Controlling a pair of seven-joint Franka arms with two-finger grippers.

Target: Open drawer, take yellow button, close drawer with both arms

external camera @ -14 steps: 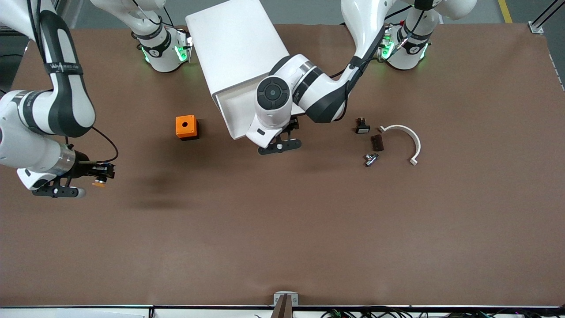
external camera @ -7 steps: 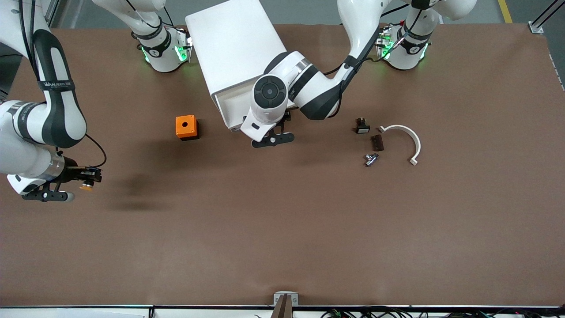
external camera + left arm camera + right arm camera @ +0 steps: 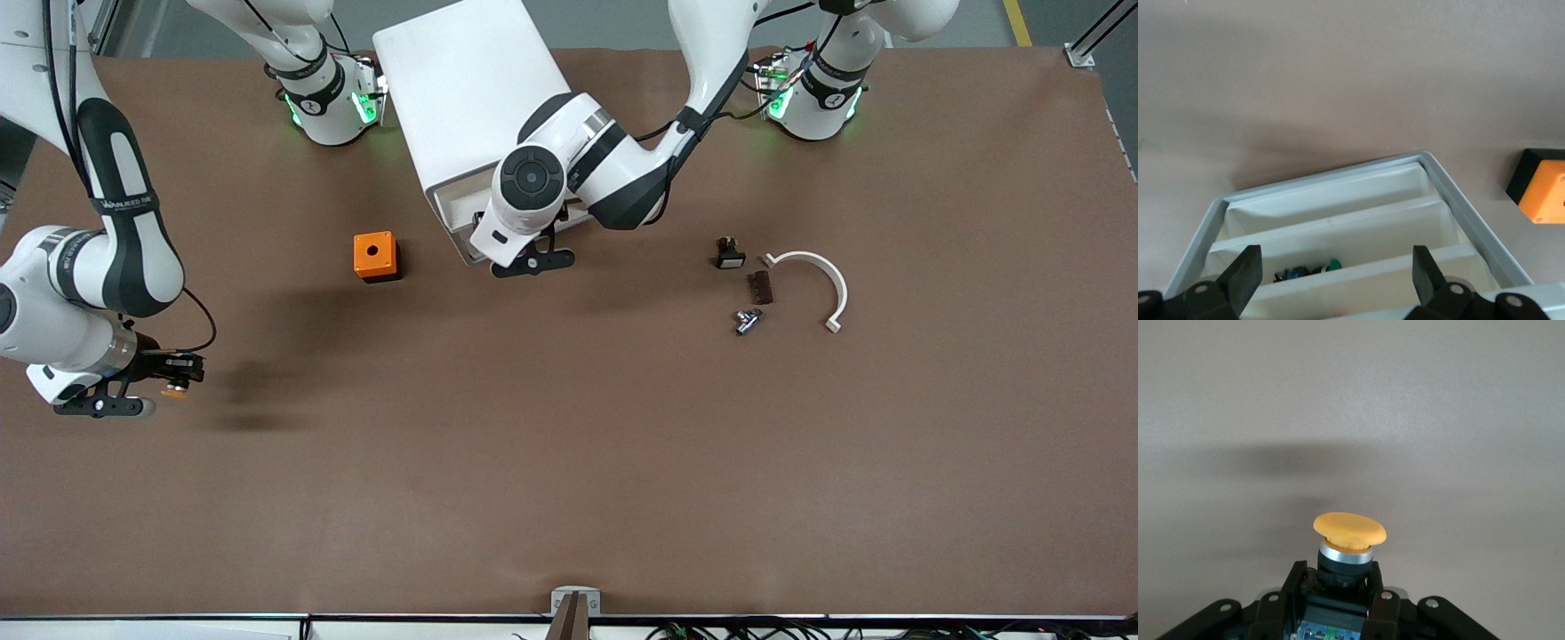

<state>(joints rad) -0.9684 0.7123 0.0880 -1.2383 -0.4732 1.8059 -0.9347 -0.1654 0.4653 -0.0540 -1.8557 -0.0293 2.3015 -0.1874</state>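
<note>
button: the tiny push button with a round orange cap, a silver collar and a black body is out of the cabinet, pinched by its body between the fingers of the right gripper, cap pointing away from the wrist
button place: held up over bare brown table toward the right arm's end, well apart from the cabinet
progress: opening and taking look done; closing is what is left, and the drawer is not yet flush
drawer: the top shallow white tray drawer of the white round-cornered box cabinet stands part-way out, and only a short stretch of it shows in the front view
drawer contents: white cross walls split it into compartments; the outermost one looks empty, the next one in holds a few small dark, blue and green parts, too small to name
left gripper: the left gripper sits low at the drawer, jaws spread wide and holding nothing; whether the fingers touch it I cannot tell
judgement: this arm seems placed to push the drawer home
around: an orange cube with a hole sits beside the cabinet; toward the left arm's end lie a small black-and-white part, a dark block, a little metal fitting and a curved white clip
</note>
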